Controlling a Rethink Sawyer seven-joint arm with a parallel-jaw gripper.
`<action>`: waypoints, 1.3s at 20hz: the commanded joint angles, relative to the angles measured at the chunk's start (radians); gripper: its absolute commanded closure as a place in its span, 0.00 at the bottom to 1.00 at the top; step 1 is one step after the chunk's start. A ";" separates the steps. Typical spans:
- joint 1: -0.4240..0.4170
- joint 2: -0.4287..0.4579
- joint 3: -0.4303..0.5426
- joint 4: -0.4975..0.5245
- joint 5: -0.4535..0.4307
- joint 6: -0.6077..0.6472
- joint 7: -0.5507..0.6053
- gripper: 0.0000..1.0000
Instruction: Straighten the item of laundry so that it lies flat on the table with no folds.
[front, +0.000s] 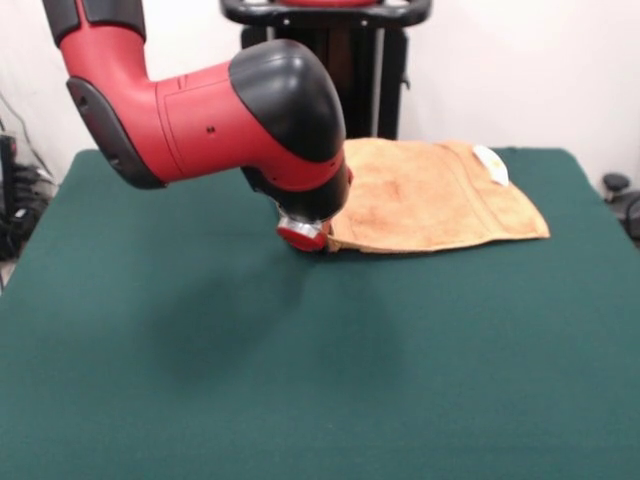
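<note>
- Green felt covers the table (200, 380), and most of it is bare in front of us; the only other stuff we spot is dark clutter off the left edge and a small black object (616, 183) past the right edge.
- Blocking our look is the arm's fat red-and-black wrist (270, 120), which sits right over the towel's left end.
- We see the towel (440, 195), orange-tan terry, lying near the far edge of the table, toward the far right corner.
- Its long axis runs left to right, roughly along that far edge, and the right end angles a bit toward the near side.
- A small white tag (491, 165) sits near its far right side, and a layer looks folded over, with a border band running across the right part.
- The gripper (305, 235) is low down at the towel's near-left corner, touching it.
- We honestly can't tell how wide it's open or whether it has hold of the cloth.
</note>
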 joint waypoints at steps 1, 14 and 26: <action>-0.006 0.060 -0.017 -0.031 -0.050 0.040 -0.162 1.00; -0.123 0.069 0.057 -0.032 -0.061 -0.119 -0.210 1.00; -0.098 0.156 0.069 -0.214 -0.060 -0.030 -0.272 1.00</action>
